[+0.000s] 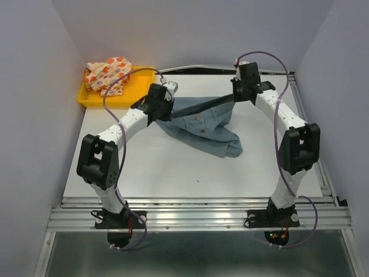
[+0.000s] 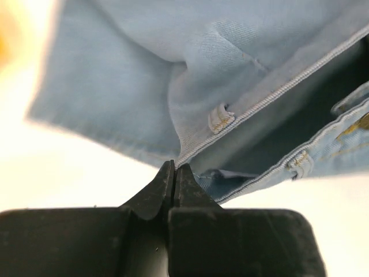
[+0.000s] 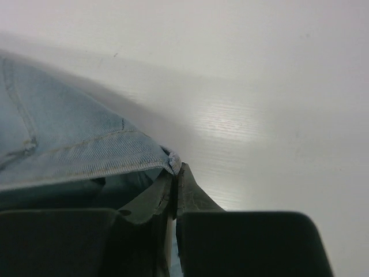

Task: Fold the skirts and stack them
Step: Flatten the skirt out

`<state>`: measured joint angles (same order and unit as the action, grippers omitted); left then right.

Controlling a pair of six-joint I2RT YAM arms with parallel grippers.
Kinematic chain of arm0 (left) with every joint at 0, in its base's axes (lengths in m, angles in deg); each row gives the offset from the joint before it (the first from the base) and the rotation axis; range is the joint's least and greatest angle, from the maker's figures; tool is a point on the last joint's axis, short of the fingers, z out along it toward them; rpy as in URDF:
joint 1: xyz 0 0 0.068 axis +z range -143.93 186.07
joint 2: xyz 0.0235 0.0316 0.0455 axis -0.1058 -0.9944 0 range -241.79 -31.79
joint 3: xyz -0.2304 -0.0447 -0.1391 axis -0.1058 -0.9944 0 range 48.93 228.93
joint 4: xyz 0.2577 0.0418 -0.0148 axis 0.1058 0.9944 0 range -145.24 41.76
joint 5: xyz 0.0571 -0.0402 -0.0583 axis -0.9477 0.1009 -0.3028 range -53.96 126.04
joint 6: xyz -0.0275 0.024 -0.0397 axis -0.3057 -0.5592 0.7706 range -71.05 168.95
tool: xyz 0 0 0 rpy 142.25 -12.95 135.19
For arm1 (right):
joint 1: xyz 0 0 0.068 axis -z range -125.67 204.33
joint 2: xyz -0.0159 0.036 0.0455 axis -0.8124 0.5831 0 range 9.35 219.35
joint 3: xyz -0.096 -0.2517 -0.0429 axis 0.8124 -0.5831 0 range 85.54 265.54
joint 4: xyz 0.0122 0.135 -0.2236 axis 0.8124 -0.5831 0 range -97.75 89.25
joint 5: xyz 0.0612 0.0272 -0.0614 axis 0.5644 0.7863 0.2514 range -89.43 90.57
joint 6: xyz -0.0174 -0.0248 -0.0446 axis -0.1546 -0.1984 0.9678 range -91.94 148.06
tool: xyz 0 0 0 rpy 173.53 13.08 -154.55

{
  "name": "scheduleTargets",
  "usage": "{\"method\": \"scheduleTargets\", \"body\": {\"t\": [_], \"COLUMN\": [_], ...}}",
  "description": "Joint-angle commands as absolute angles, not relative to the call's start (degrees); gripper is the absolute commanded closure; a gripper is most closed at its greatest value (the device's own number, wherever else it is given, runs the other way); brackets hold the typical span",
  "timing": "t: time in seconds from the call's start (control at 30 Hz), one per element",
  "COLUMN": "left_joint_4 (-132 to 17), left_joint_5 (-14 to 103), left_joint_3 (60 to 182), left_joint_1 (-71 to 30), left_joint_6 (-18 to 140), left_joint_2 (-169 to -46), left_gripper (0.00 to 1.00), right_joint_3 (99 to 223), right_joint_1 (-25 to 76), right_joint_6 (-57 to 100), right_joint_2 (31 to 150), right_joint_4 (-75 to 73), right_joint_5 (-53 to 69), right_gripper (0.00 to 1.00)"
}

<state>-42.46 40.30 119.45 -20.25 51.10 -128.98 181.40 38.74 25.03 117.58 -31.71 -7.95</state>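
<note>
The left gripper (image 2: 174,168) and right gripper (image 3: 176,170), fingers pinched tight on opposite ends of its waistband, hold the denim skirt (image 1: 202,124) stretched between them over the white table (image 1: 173,167), hem trailing onto the surface; the spotted skirt (image 1: 108,75) lies crumpled in a yellow tray (image 1: 86,103) at the far left corner

The denim skirt (image 1: 202,124) was light blue, with thin yellow-brown stitching along its waist. The spotted skirt (image 1: 108,75) was white with orange, red and purple spots. The tray (image 1: 92,99) was bright yellow. The table (image 1: 173,173) was white. The left arm (image 1: 131,122) and the right arm (image 1: 282,115) were white with black joints. Their cables (image 1: 262,53) were purple. The left gripper (image 2: 174,168) and the right gripper (image 3: 176,171) were black. The walls (image 1: 34,115) were pale grey.
</note>
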Motion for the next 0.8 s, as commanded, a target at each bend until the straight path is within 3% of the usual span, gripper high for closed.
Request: {"method": "scheduleTargets", "body": {"t": [0.0,0.13,0.3,0.4,0.57,0.63,0.77], "left_joint_4": [-38.5,-33.7,-33.5,-35.1,-44.4,-44.2,-43.2], "left_joint_5": [32.5,30.3,26.7,23.5,16.0,18.0,16.3], "left_joint_3": [138.1,154.3,162.7,160.6,146.7,141.8,138.1], "left_joint_1": [-15.3,-14.1,-14.3,-15.1,-18.0,-19.1,-20.7], "left_joint_6": [40.8,31.5,24.1,20.7,13.1,12.6,14.2], "left_joint_2": [-127.0,-128.6,-126.3,-124.1,-115.9,-113.0,-111.2], "left_gripper": [1.00,1.00,1.00,1.00,1.00,1.00,1.00], "right_joint_3": [189.8,197.9,205.8,206.6,204.2,203.6,199.6], "right_joint_1": [41.8,44.0,44.0,44.0,44.0,44.0,44.0], "right_joint_6": [30.7,35.8,45.6,52.6,60.0,62.8,65.1], "right_joint_2": [111.4,111.0,108.7,106.3,102.3,102.1,101.3], "right_joint_4": [-27.8,-27.8,-28.6,-29.5,-34.3,-40.8,-42.9], "right_joint_5": [-14.6,-16.2,-17.3,-17.8,-12.0,-6.7,-7.3], "right_gripper": [0.99,0.99,0.99,0.99,0.99,0.99,0.99]}}
